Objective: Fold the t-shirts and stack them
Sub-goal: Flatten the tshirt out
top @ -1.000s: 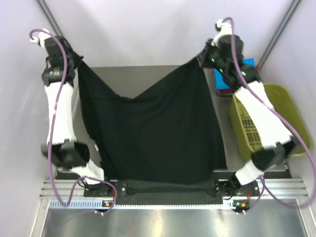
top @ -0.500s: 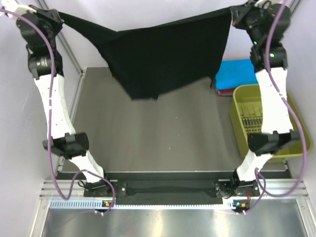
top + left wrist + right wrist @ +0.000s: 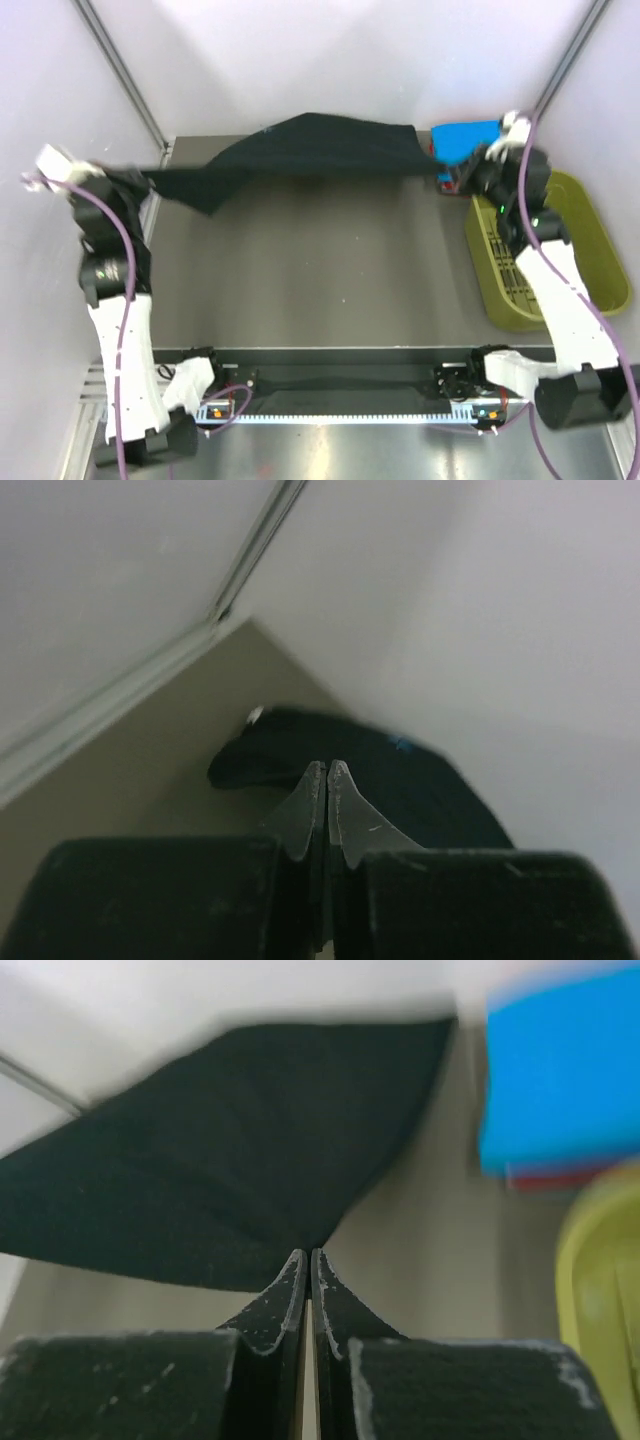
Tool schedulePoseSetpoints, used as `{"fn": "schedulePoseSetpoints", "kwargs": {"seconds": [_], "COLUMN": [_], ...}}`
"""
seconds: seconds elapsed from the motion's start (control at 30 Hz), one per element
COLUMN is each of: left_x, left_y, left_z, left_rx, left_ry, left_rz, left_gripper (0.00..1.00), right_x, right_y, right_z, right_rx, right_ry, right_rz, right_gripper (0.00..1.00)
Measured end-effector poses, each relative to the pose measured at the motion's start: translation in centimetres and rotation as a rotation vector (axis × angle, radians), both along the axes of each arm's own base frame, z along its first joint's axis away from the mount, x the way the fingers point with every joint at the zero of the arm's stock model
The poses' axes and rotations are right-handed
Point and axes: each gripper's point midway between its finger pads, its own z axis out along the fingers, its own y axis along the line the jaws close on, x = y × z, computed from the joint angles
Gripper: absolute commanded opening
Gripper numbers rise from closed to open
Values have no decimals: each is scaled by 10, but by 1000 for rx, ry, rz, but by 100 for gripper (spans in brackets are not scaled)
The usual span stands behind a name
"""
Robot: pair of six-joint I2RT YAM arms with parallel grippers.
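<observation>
we have the black t-shirt (image 3: 320,150) stretched along the far edge of the table (image 3: 320,270), running from about 10 o'clock to 1 o'clock in the top view. our left gripper (image 3: 327,772) is pinched together on one corner of it at the left side, and our right gripper (image 3: 305,1260) is clamped on the other corner near the blue t-shirt (image 3: 465,138), which lies on a red one (image 3: 447,180) beside the olive basket (image 3: 575,250). to lay it well, we judge we should keep even tension between both grips, draw it toward 6 o'clock at matched speed, and lower it flat so no wrinkle or doubled edge gets trapped underneath.
</observation>
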Motion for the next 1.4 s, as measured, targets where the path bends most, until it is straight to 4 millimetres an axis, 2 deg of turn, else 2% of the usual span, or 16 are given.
{"fn": "schedulePoseSetpoints", "kwargs": {"seconds": [0.1,0.17,0.23,0.3,0.43,0.5,0.63,0.8,1.03,1.2,1.3,1.37,1.4], "left_x": [-16,-26,-36,-49,-68,-76,-83,-77,-50,-31,-21,-7,-1], "left_y": [-5,-4,-1,3,9,10,11,13,9,2,4,6,7], "left_z": [-82,-134,-171,-188,-197,-208,-235,-244,-253,-264,-250,-220,-202], "left_rx": [-91,-133,-152,-147,-119,-116,-116,-93,-45,-23,13,42,51], "left_ry": [134,247,349,399,382,388,444,486,531,582,582,551,535], "left_rz": [16,52,93,138,195,210,227,223,136,59,38,30,24], "left_gripper": [0,0,0,0,0,0,0,0,0,0,0,0,0], "right_x": [-35,-58,-83,-100,-124,-136,-150,-159,-164,-165,-164,-160,-156], "right_y": [-5,-4,-2,2,3,3,8,6,-3,-10,-10,-9,-8], "right_z": [-76,-111,-144,-166,-206,-221,-229,-237,-246,-244,-234,-216,-201], "right_rx": [11,16,5,-12,-41,-53,-73,-78,-52,-34,-21,-15,-8], "right_ry": [180,261,348,409,521,568,605,660,683,665,631,601,569], "right_rz": [-27,-19,-5,12,31,37,62,33,-53,-106,-108,-104,-100], "right_gripper": [0,0,0,0,0,0,0,0,0,0,0,0,0]}}
